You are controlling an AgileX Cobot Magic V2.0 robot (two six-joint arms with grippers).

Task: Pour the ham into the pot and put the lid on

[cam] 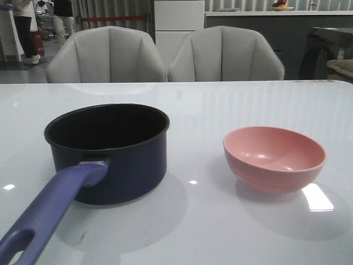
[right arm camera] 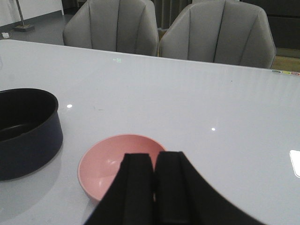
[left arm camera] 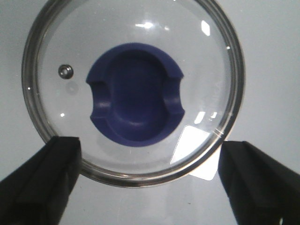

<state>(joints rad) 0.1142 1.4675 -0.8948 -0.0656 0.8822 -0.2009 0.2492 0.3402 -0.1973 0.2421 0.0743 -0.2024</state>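
Observation:
The dark navy pot (cam: pixel 110 152) stands on the white table, left of centre, its long blue-purple handle (cam: pixel 52 212) reaching toward the near edge. Its black inside shows no ham. A pink bowl (cam: pixel 274 157) sits to its right, looking empty. The ham is not in view. The glass lid (left arm camera: pixel 133 28) lies flat on the table with its blue-purple knob (left arm camera: pixel 136 93) up. My left gripper (left arm camera: pixel 150 159) hangs open above it, one finger on each side of the rim's near part. My right gripper (right arm camera: pixel 153 157) is shut and empty, just before the pink bowl (right arm camera: pixel 108 161).
Two grey chairs (cam: pixel 107 55) (cam: pixel 226 55) stand behind the table's far edge. The pot (right arm camera: pixel 26 131) appears beside the bowl in the right wrist view. Neither arm shows in the front view.

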